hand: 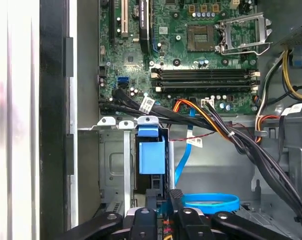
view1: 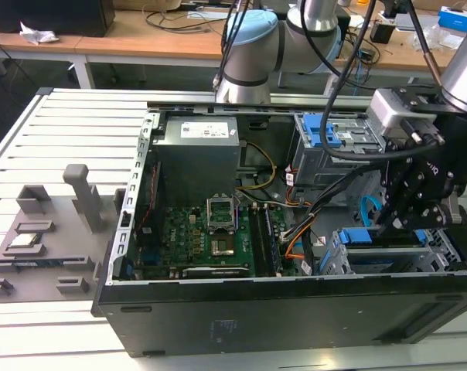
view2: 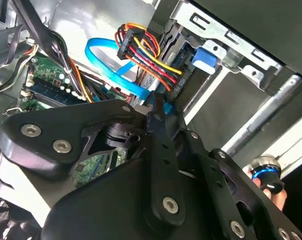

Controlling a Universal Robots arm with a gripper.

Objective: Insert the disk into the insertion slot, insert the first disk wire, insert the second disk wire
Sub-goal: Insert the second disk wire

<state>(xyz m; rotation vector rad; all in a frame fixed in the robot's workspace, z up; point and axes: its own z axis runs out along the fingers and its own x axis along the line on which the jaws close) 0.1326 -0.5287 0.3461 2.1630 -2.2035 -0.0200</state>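
Observation:
The disk sits inside the insertion slot (view1: 444, 255), a low grey cage at the case's front corner on the exterior view's right. Its blue carrier (hand: 152, 155) (view1: 357, 236) (view2: 206, 57) shows at the cage mouth. A bundle of red, yellow and black wires (view2: 151, 62) runs to the disk's end, and its plug looks seated there. My gripper (view2: 158, 107) (hand: 163, 200) (view1: 392, 220) hangs just above the cage, shut on the plug end of the flat blue disk wire (view2: 113, 67) (hand: 211, 202), which is close to the disk's end.
The open case holds the green motherboard (view1: 199, 232), a grey power supply (view1: 199, 147) and a taller grey cage with a blue latch (view1: 326, 139). Black cable bundles (hand: 216, 125) cross beside the slot. Grey fixtures (view1: 40, 239) lie on the slatted table at the exterior view's left.

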